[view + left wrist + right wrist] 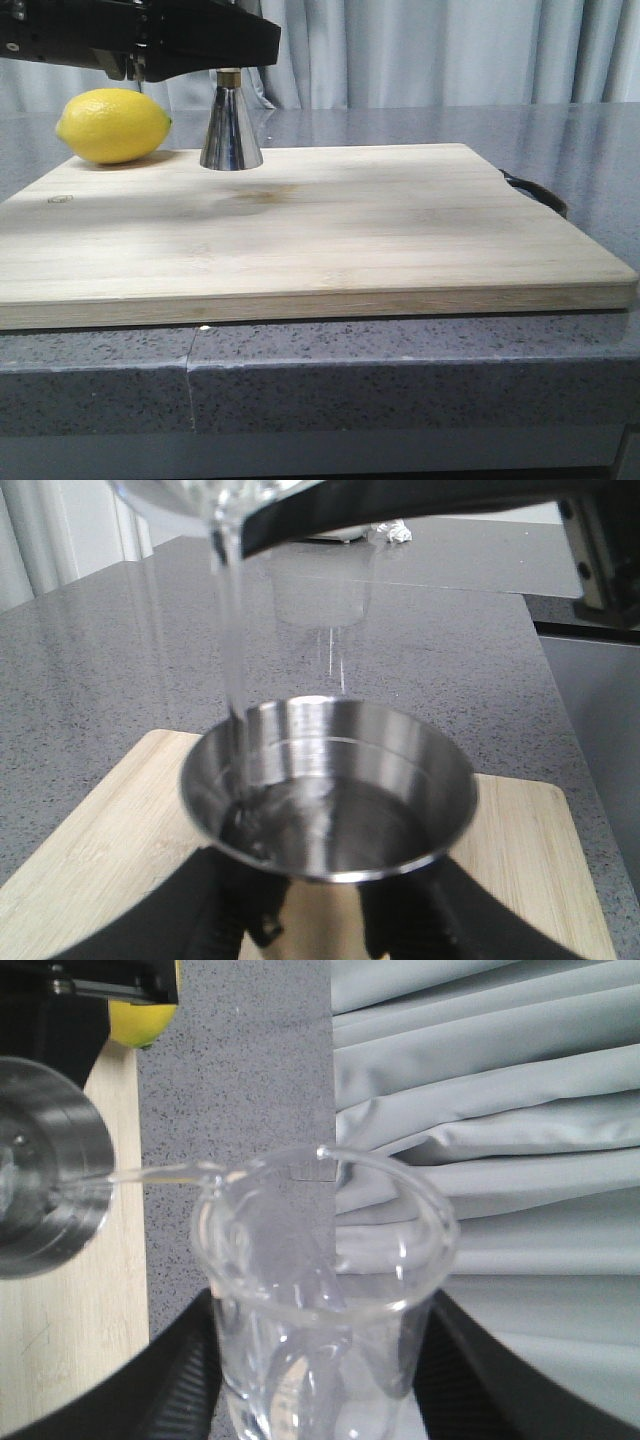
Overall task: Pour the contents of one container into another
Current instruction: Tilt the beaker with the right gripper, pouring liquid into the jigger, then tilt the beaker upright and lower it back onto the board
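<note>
the glass beaker (325, 1305) is held tipped in the right end effector (320, 1380), whose fingers are closed against its sides. its lip (215, 1172) is directed toward the steel jigger (328, 785), and a thin stream of clear liquid (232, 650) falls just inside the near rim. the jigger stands upright on the cutting board (330, 240) beside a lemon (113, 124), clasped at its upper cup by the left end effector (310, 920). the beaker mouth lies above and to one side of the jigger opening, so the lip is judged to need keeping over the cup.
</note>
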You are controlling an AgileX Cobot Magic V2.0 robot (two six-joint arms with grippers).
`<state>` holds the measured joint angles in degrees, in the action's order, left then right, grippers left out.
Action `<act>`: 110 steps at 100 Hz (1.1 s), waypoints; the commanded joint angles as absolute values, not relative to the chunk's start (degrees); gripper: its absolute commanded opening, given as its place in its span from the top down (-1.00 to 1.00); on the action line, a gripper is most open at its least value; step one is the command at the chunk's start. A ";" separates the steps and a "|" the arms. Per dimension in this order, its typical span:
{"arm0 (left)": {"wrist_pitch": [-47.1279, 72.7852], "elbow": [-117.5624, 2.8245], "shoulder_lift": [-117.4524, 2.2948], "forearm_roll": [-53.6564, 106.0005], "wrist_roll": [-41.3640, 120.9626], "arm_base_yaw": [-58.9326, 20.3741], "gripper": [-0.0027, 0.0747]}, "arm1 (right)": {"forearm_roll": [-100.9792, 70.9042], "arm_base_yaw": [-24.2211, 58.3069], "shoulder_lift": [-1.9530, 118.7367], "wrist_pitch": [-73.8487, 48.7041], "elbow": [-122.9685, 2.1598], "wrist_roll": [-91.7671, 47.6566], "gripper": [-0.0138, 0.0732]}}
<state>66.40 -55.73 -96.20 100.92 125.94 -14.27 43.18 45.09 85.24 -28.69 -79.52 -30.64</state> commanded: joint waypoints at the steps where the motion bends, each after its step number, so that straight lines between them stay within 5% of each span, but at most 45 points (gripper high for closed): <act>1: 72.77 -57.45 -93.48 105.47 125.63 -14.73 0.40 | 43.60 45.01 83.22 -25.47 -81.85 -31.11 -0.03; 25: 72.77 -57.45 -93.48 105.47 125.63 -14.73 0.40 | 33.70 44.81 83.22 -27.73 -81.85 -30.27 -0.03; 69: 72.77 -57.45 -93.48 105.47 125.63 -14.73 0.40 | 30.10 35.70 77.55 -26.28 -80.08 -0.78 -0.03; 110: 72.77 -57.45 -93.48 105.47 125.63 -14.73 0.40 | 2.33 16.07 66.96 15.06 -47.09 0.00 -0.03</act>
